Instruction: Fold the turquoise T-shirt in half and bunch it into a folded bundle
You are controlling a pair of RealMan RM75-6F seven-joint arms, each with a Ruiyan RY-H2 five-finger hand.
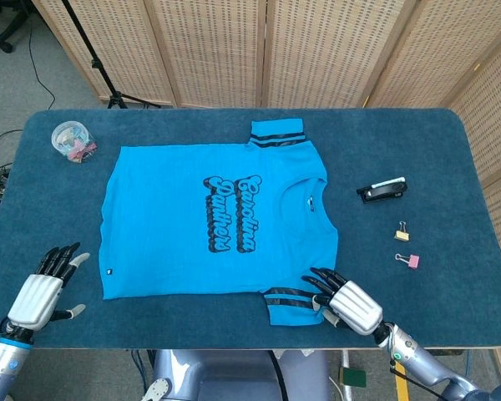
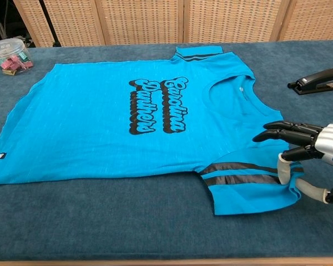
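1. T-shirt [image 1: 209, 221] first: we see it spread flat in the middle of the blue table [image 1: 451, 175], print up, collar toward the stapler [image 1: 382, 190] and hem toward our left side. No fold has been made in it yet.
2. Our right hand [image 1: 344, 298] sits at the near sleeve [image 2: 247, 188] (the one with dark stripes). In the chest view a pale thumb tip appears to press the sleeve's edge while the dark fingers [image 2: 283, 133] reach over the cloth above it; we judge this a pinch already formed, and it has drawn the sleeve to the right.
3. Our left hand [image 1: 43, 288] hovers over bare table near the front edge, just beside the hem corner. Its fingers are spread apart and it holds nothing.
4. As for progress, we judge the task to be at its very start. Only the left hand is still getting into place along the near edge; the right already holds the sleeve.
5. Left to do: take hold of the near side with our left hand too, carry it over to fold the shirt in half, then gather it into a bundle.
6. Off to the sides lie a clear tub [image 1: 72, 140] of clips and two loose clips [image 1: 407, 248], all well apart from the shirt.
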